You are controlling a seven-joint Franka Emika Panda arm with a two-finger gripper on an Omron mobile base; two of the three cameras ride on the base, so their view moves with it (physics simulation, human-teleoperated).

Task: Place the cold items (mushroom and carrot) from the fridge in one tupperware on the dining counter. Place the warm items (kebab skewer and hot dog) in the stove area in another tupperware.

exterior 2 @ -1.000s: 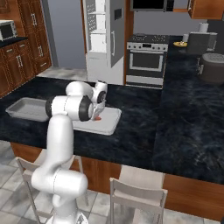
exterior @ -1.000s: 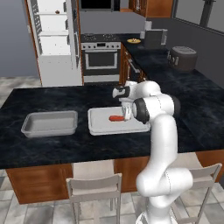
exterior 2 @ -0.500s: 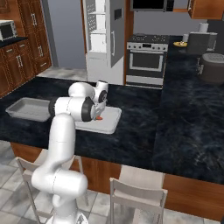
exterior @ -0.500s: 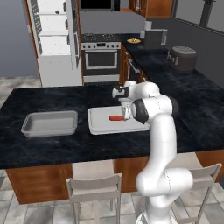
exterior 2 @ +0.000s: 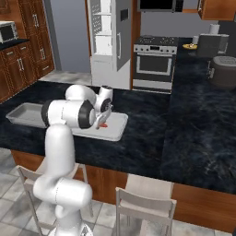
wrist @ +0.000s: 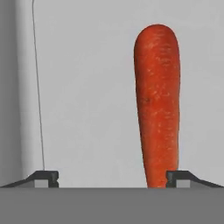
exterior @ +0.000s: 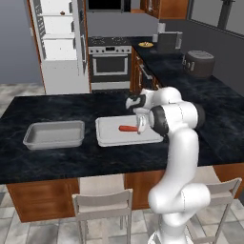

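Note:
The orange-red carrot (exterior: 127, 128) (exterior 2: 104, 124) (wrist: 157, 100) lies on the floor of the right-hand tupperware (exterior: 109, 134) (exterior 2: 116, 132) (wrist: 87, 87) on the black dining counter (exterior: 47, 159). My gripper (exterior: 140, 127) (exterior 2: 100, 123) (wrist: 111, 177) hovers just over that container, open, jaws spread wide. In the hand view the carrot's near end sits close to the right fingertip (wrist: 181, 177), held by neither finger. The second tupperware (exterior: 55, 134) (exterior 2: 25, 114) stands empty to the left. The kebab skewer and hot dog are out of view.
The fridge (exterior: 57, 43) (exterior 2: 108, 41) stands open beyond the counter, beside the stove (exterior: 110, 62) (exterior 2: 154, 62). A yellow plate (exterior: 145, 44) (exterior 2: 189, 46) sits on the far counter near a toaster (exterior: 199, 63). Chairs (exterior: 102, 205) line the counter's near side.
The jaws have gone from shut on the carrot to wide open. The carrot now rests loose in the tupperware. The arm has barely moved.

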